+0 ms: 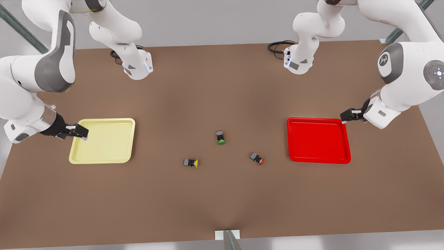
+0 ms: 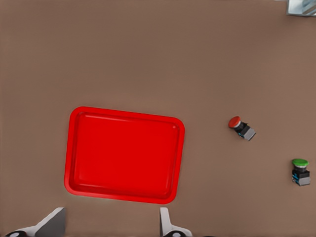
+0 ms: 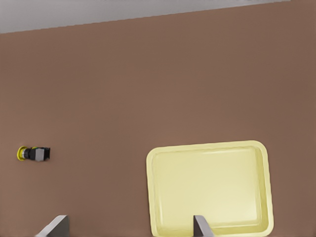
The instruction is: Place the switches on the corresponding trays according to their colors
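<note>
Both spread-fingered: left gripper point(image 1: 347, 115) beside the glossy red tray point(image 1: 318, 140), right gripper point(image 1: 81, 133) over the pale yellow tray point(image 1: 104, 140).

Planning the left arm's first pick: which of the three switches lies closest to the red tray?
The red-capped switch, lying just off the red tray toward the table's middle. The green-capped switch and yellow-capped switch lie farther away.

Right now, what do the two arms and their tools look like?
Both arms are glossy white, with rounded links and grey joint panels. The left tool, by the red tray, and the right tool, at the yellow tray, are black with pale grey fingers. Black cables coil at the bases. A white logo marks one grey cap.
</note>
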### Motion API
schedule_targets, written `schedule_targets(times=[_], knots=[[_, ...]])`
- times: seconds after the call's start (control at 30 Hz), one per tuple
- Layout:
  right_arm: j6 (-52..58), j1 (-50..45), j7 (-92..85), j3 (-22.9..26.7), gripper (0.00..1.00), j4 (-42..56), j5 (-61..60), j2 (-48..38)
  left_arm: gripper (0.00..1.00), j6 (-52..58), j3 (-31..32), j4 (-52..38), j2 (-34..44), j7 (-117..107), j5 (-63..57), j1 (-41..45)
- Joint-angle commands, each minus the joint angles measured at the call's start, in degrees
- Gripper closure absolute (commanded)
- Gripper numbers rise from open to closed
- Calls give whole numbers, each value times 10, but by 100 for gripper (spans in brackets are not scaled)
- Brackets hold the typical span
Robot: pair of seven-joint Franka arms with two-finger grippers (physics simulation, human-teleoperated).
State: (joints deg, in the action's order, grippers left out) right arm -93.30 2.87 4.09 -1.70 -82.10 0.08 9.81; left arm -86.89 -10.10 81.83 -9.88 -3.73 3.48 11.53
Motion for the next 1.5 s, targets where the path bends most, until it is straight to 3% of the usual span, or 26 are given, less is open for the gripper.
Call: schedule_targets(times=[0.0, 0.1, 0.2, 0.3, 0.37, 0.43, 0.53, 0.7, 0.87, 1.47], knots=[[0, -1, 0, -1, 0, 0, 3, 0, 0, 1, 0, 0, -1, 0, -8, 0], [2, -1, -7, 0, 0, -1, -1, 4, 0, 113, 10, -3, -37, -6, -6, 4], [6, -1, -45, -24, 0, 4, -7, 31, 0, -16, 43, 8, -116, -329, -1, 117], [7, -1, -223, -126, 0, 4, -5, 66, 0, -291, 46, 192, -83, -481, 20, 147], [-29, -15, -304, -167, 0, 5, -1, 86, 0, -369, 47, 259, -71, -522, 57, 149], [-99, -25, -405, -166, 0, -31, 5, 88, 0, -393, 46, 256, -97, -551, 62, 184], [-178, -25, -560, -176, 0, -44, 11, 157, 0, -394, 46, 181, -185, -660, 57, 214], [-269, -28, -568, -284, 0, -40, 43, 259, 0, -401, 46, 97, -274, -688, 55, 223], [-320, -30, -567, -285, 0, -39, 65, 309, 0, -407, 46, 65, -320, -688, 57, 222], [-350, -84, -574, -246, 0, -37, 120, 391, 0, -449, 47, 69, -359, -660, 57, 211]])
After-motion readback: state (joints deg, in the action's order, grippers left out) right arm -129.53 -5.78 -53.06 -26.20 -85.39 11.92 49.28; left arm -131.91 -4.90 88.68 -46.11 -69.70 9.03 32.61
